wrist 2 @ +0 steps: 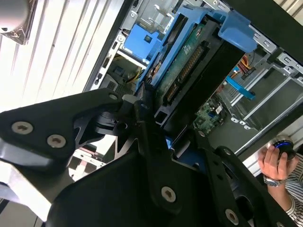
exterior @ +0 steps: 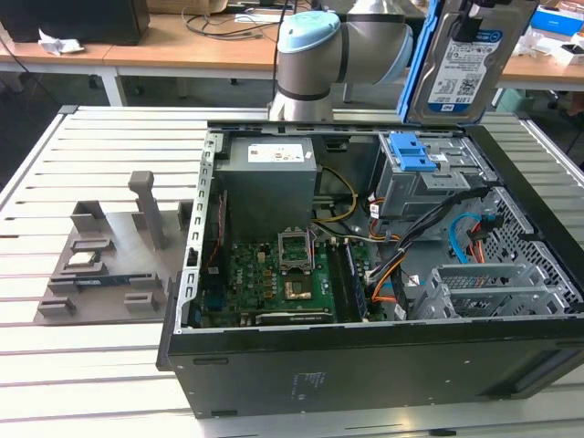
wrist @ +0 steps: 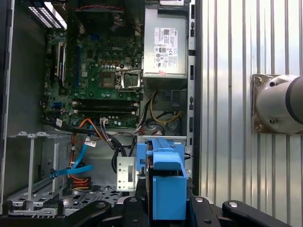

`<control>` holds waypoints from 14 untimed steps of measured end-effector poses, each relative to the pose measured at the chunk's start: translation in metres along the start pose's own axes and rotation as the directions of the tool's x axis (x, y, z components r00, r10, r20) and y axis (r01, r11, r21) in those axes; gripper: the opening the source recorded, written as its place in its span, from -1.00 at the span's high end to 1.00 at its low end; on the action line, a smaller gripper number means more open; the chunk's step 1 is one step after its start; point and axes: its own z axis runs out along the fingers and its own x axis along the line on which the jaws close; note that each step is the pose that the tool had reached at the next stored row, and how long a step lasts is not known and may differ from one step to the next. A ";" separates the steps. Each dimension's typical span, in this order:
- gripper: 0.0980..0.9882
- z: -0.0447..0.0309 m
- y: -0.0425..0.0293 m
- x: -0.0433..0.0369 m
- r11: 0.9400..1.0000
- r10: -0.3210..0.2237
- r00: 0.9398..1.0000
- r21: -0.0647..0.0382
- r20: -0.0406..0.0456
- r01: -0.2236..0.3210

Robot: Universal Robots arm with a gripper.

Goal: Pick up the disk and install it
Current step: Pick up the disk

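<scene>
The disk (exterior: 459, 73), silver with a blue-and-white label and a blue carrier frame, hangs upright above the far right corner of the open computer case (exterior: 365, 365) in the exterior view. My gripper (exterior: 476, 13) is shut on its upper end. In the second wrist view the black fingers (wrist 2: 142, 118) clamp the disk (wrist 2: 189, 66), whose green circuit side and blue frame face the camera. In the first wrist view the blue frame of the disk (wrist: 168, 189) sits between the gripper's (wrist: 163, 210) arms, over the drive cage (wrist: 128, 172).
Inside the case are a grey power supply (exterior: 269, 169), the motherboard (exterior: 274, 274), a drive bay with a blue carrier (exterior: 415, 160) and loose cables (exterior: 438, 228). A grey fixture (exterior: 109, 255) stands on the slatted table at the exterior view's left. A person's hand (wrist 2: 277, 163) rests beside the case.
</scene>
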 end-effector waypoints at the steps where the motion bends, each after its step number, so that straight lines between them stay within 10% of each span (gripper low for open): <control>1: 0.39 0.0000 0.0001 0.0018 1.000 0.000 1.000 0.000 0.000 0.000; 14: 0.39 0.0001 0.0005 0.0198 1.000 0.000 1.000 0.000 -0.001 0.000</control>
